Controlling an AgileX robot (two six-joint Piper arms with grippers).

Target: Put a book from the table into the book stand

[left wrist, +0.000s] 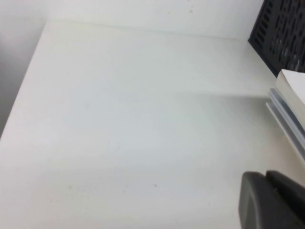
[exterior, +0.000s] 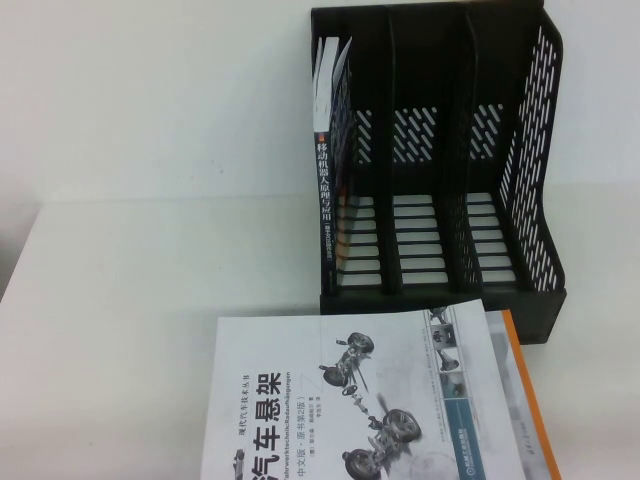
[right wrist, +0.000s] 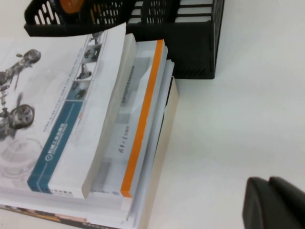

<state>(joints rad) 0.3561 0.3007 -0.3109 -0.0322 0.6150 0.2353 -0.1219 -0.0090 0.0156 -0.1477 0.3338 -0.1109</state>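
Now one book (exterior: pixel 331 170) upright in three-slot book stand (exterior: pixel 440 60), left gripper (left wrist: pixel 266 175) and right gripper (right wrist: pixel 268 181) over table (exterior: pixel 150 200), jaws together.

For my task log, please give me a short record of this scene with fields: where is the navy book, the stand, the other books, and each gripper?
book: dark navy paperback stands upright in the leftmost slot, spine facing the camera
book stand: black three-slot rack at the back of the table; other two slots hold nothing
stack: white car-chassis book lies on top of the orange-edged book, in front of the stand
left gripper: shut, over bare table, holds nothing
right gripper: shut, beside the stack, holds nothing
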